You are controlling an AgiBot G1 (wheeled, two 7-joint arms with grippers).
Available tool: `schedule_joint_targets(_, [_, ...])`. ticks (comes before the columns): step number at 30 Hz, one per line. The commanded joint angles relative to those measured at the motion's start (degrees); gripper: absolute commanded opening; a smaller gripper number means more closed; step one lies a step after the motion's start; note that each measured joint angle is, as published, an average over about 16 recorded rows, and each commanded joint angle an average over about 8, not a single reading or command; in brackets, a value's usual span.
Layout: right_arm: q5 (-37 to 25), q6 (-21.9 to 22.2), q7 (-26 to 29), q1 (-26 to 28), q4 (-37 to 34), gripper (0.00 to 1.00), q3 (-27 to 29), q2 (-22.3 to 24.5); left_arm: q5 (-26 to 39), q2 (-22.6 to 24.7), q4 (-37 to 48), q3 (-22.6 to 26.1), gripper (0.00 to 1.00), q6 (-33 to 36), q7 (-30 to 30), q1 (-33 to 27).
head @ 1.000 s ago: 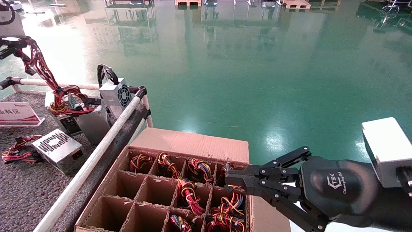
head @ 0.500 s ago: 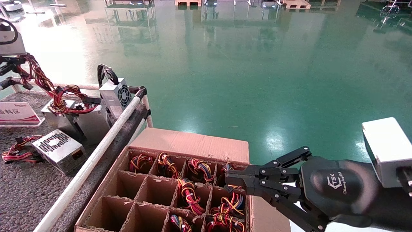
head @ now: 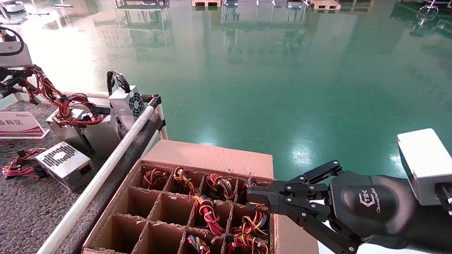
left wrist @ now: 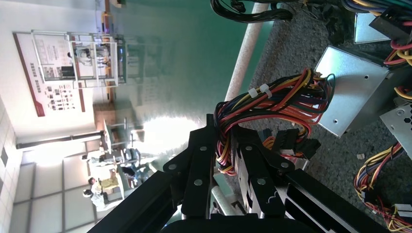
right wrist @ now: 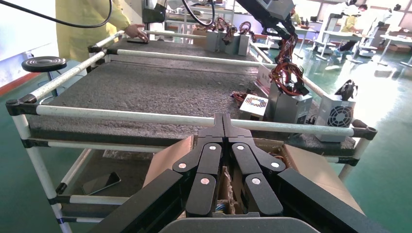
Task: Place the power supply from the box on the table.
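My left gripper (left wrist: pixel 224 145) came down lower and moved a bit toward table's (head: pixel 24 208) near side since a second ago. Wire bundle (head: pixel 53 97) pinched in it now hangs shorter and more bunched, not stretched tall. Power supply (head: pixel 84 132) dropped down onto table mat; before it hung tilted, now it sits flatter, just beside fan unit (head: pixel 128 104). Most of drop came early; last half second brought only a small shift.

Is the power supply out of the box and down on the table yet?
Out and down: the power supply rests on the table beside the fan unit. The left claw grips its wires.
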Motion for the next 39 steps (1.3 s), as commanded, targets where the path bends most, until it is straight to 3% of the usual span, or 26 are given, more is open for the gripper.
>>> schedule_joint_targets(1, [0.00, 0.00, 0.00, 0.00, 0.00, 0.00, 0.00, 0.00, -0.10, 0.04, 0.15, -0.09, 1.00, 0.03, 0.02, 0.01])
schedule_joint_targets(39, [0.00, 0.00, 0.00, 0.00, 0.00, 0.00, 0.00, 0.00, 1.41, 1.57, 2.48, 1.46, 1.00, 4.61, -1.77, -3.70])
